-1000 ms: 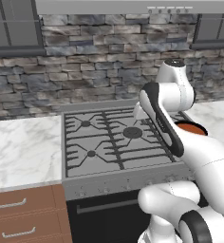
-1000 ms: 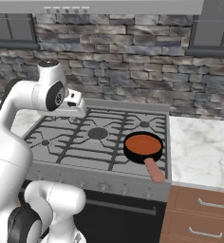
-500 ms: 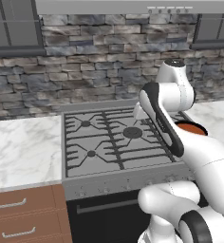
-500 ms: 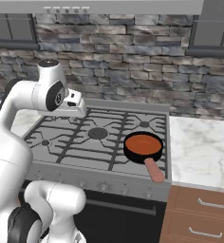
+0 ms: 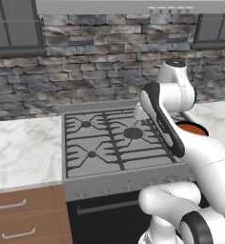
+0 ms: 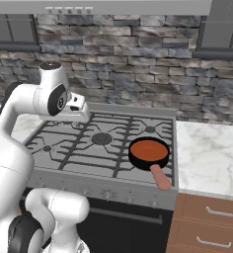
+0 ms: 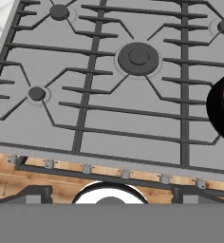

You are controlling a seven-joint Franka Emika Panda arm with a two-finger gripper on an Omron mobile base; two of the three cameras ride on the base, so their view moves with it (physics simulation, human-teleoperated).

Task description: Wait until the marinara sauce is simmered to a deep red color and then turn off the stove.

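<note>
Marinara sauce orange-red in skillet on stove front-right; claw state can't tell.

No legible text, label, brand, number or sign on any surface.

You've got the stove w/ dark grates betw. two marble desk sections. A black skillet w/ marinara sauce sits on its front-right burner, handle pointing fwd.
</note>
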